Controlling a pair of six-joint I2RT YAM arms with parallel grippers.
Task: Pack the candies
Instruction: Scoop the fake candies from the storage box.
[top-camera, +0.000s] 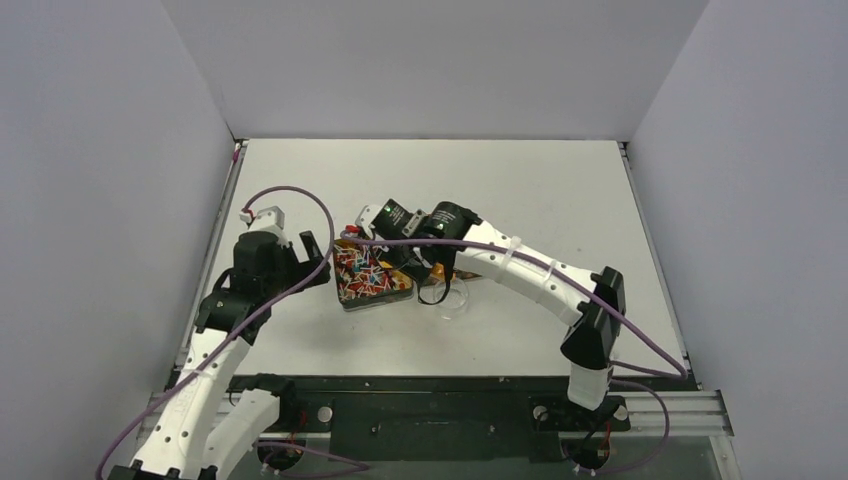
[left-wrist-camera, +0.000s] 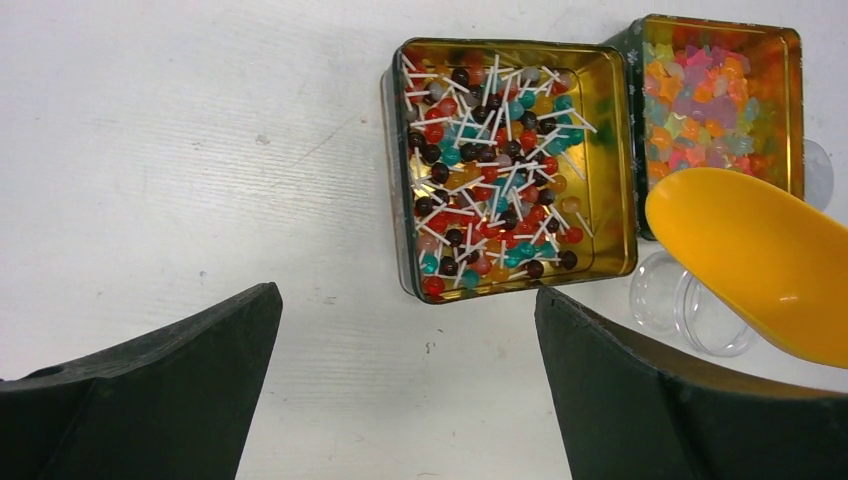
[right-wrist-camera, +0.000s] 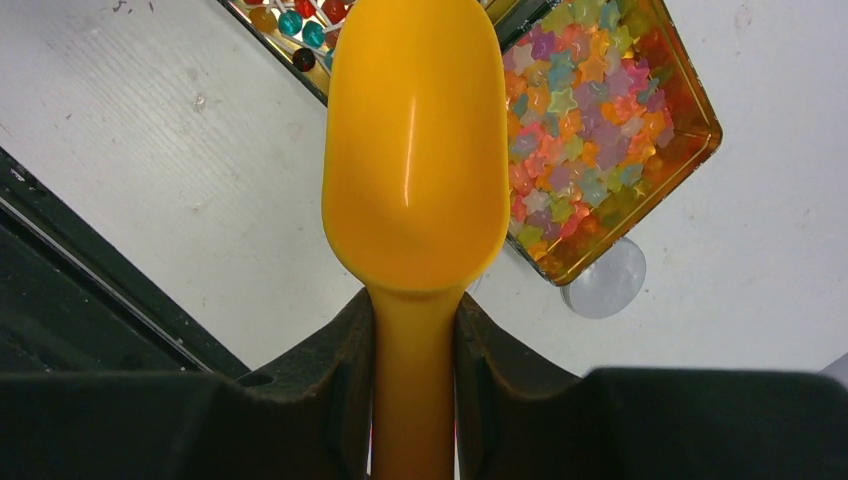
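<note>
White surface, left of centre: candies (left-wrist-camera: 490, 170) fill two open tins (left-wrist-camera: 612, 150). Right end effector (right-wrist-camera: 413, 330) pinches an empty orange scoop (right-wrist-camera: 415, 150) over them; left end effector (left-wrist-camera: 408, 300) gapes wide, empty.

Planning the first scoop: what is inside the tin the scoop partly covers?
Small star-shaped candies in many colours fill the tin; the scoop, held in the right claw, hides one side.

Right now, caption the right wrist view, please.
Right pincer grips empty orange scoop by its handle near tin of star-shaped candies.
</note>
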